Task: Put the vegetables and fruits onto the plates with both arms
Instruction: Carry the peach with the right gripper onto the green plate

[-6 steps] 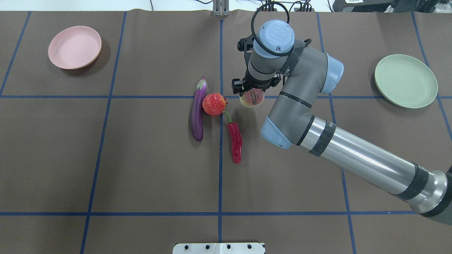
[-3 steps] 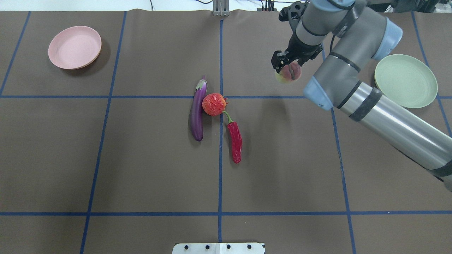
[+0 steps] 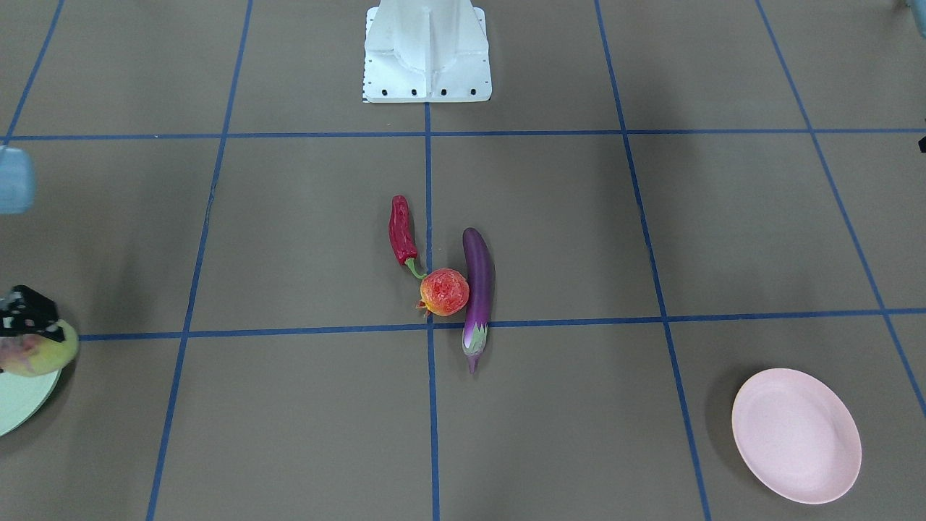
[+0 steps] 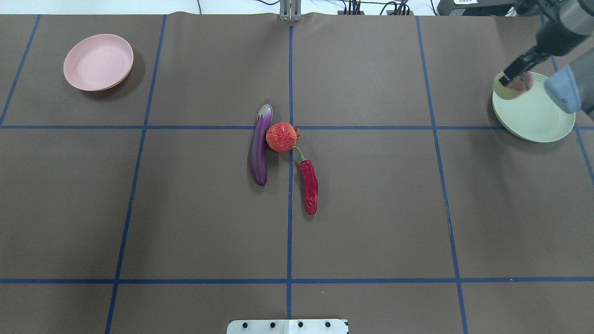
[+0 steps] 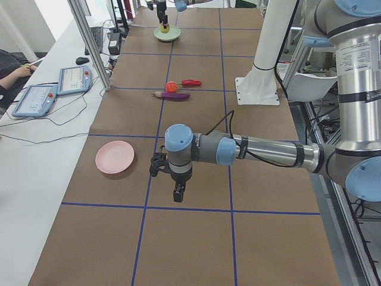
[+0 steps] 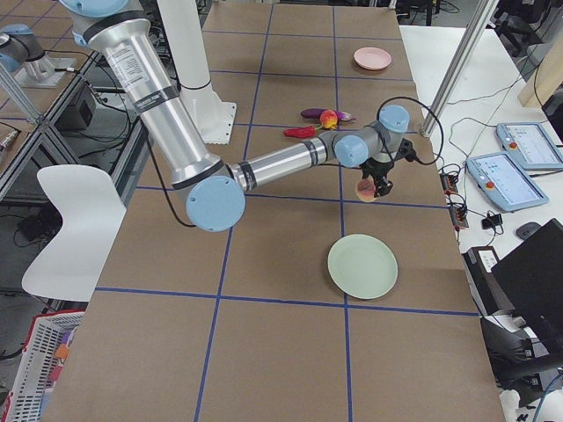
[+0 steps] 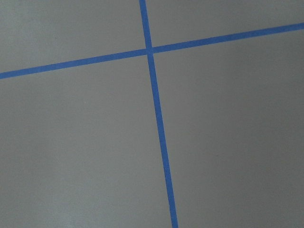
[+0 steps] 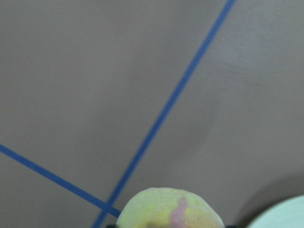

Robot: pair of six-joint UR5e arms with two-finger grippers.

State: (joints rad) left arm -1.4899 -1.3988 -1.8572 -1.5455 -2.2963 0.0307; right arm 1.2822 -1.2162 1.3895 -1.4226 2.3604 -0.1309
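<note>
My right gripper is shut on the yellow-pink peach and holds it over the left rim of the mint green plate. The peach also shows in the front view and the right wrist view. The purple eggplant, red-orange pomegranate and dark-red chili lie together at the table's centre. The pink plate sits empty at the far left. My left gripper hangs over bare table near the pink plate. I cannot tell if it is open or shut.
The white pedestal base stands at the robot's side of the table. Blue tape lines grid the brown mat. Tablets and cables lie on the side desk beyond the far edge.
My right arm has carried the peach from beside the pomegranate to the right and away from me, to over the green plate's rim. The other produce has not moved.
</note>
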